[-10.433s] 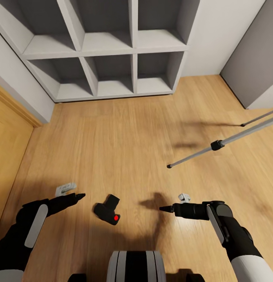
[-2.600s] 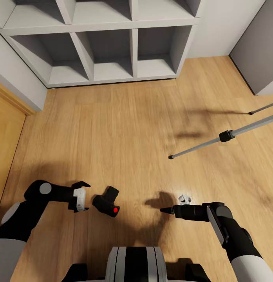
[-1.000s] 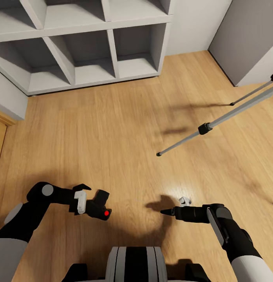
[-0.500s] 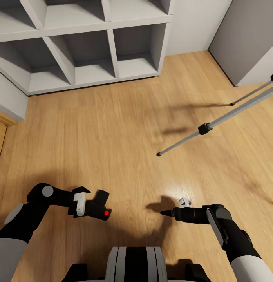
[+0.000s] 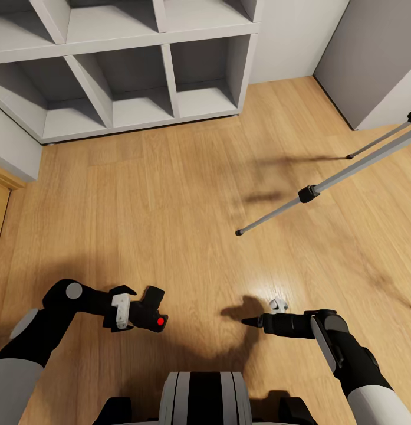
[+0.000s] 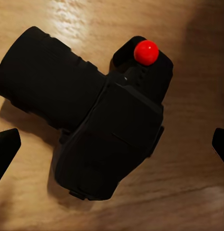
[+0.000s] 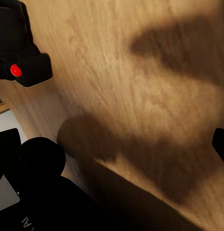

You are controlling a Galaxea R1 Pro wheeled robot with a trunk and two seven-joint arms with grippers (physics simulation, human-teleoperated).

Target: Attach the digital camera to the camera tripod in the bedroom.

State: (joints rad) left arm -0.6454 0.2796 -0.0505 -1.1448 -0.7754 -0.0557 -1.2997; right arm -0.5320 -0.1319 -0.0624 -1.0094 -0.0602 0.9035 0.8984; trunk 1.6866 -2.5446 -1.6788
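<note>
The digital camera [image 5: 150, 309] lies on the wood floor close in front of my base, lens toward the shelving and red button [image 5: 160, 321] showing. My left gripper [image 5: 123, 309] is open and low at its left side. In the left wrist view the digital camera [image 6: 92, 130] sits between the two fingertips [image 6: 6, 150], and neither touches it. My right gripper [image 5: 246, 322] hovers open over bare floor to the right, holding nothing. Silver legs of the camera tripod [image 5: 323, 186] slant in from the right; its head is out of view.
Grey cube shelving [image 5: 164, 71] stands against the far wall. A grey cabinet side [image 5: 370, 65] is at the back right. The tripod's nearest foot [image 5: 239, 232] rests mid-floor, another foot [image 5: 349, 157] farther back. My own base [image 5: 205, 401] is at the bottom edge.
My left arm has sunk a little and drawn slightly toward me, its fingers staying spread beside the camera. The camera, the tripod and the right arm have kept their places.
</note>
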